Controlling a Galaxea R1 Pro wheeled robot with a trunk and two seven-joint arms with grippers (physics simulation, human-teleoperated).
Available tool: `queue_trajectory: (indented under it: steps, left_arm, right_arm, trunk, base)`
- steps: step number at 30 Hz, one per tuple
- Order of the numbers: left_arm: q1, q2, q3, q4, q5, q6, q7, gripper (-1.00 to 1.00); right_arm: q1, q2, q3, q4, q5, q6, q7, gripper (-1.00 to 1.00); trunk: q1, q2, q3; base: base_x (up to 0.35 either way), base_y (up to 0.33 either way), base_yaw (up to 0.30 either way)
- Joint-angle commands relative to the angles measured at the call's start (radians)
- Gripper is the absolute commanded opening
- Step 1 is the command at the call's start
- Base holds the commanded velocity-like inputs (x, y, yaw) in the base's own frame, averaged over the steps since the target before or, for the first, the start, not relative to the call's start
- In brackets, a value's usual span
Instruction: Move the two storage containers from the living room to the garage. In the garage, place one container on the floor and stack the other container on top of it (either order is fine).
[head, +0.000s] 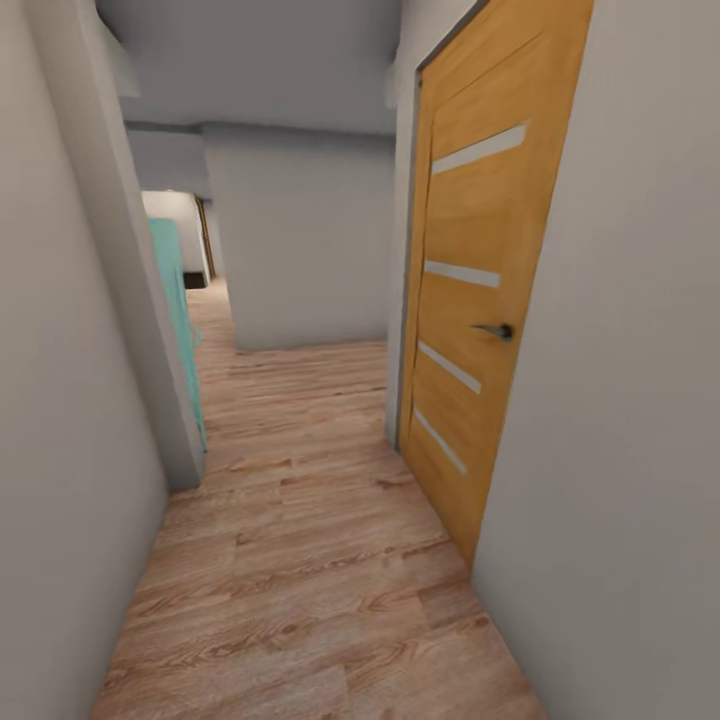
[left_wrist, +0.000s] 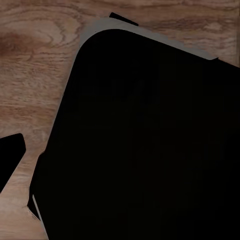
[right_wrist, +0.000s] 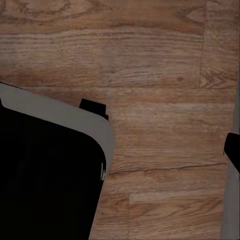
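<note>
matt light wood planks with visible grain on the hallway floor (head: 300, 560); smooth orange-brown wood door (head: 480, 300) with pale inset strips, dark metal handle (head: 497, 330); flat matt painted walls (head: 620, 400).

Black base (left_wrist: 150, 150) with rounded corner and grey rim; same black, grey-edged base (right_wrist: 45, 180) in right wrist view.

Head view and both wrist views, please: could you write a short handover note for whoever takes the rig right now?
Grippers: state cannot be told; both wrist views look down at the wood plank floor past a black body.
Location: narrow hallway, wooden door shut on the right, a turquoise item past the left wall corner.
Containers: none seen here, none carried as far as visible.
Done: nothing confirmed.
Left: fetch both containers, stack them in the garage.
</note>
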Motion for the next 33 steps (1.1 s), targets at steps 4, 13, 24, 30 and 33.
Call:
queue_trajectory:
  steps: [4,13,24,30,33]
  left_arm:
    - [0.000,0.000,0.002,0.000,0.003,-0.002,0.001,1.00]
    - [0.000,0.000,0.002,0.000,0.002,-0.001,0.001,1.00]
    - [0.000,0.000,0.002,0.000,0.002,-0.001,0.001,1.00]
    - [0.000,0.000,0.000,0.000,0.000,0.001,0.001,1.00]
    - [0.000,0.001,0.000,0.000,0.000,0.003,0.001,1.00]
  right_arm:
    - [-0.001,0.000,0.008,0.003,-0.002,-0.005,-0.003,1.00]
    - [-0.001,0.000,0.008,0.003,-0.003,-0.005,-0.003,1.00]
    - [-0.001,0.000,0.006,0.003,-0.004,-0.005,-0.003,1.00]
    - [-0.001,0.000,0.007,0.003,-0.001,-0.005,-0.002,1.00]
    - [-0.001,0.000,0.008,0.003,0.004,-0.005,-0.002,1.00]
  trunk:
    - [0.001,0.000,-0.001]
    - [0.001,0.000,-0.001]
    - [0.001,0.000,-0.001]
    - [0.001,0.000,-0.001]
    - [0.001,0.000,-0.001]
  base:
    - [0.322,0.000,0.287]
    - [0.322,0.000,0.287]
    - [0.323,0.000,0.236]
    - [0.323,0.000,0.033]
    - [0.324,0.000,0.003]
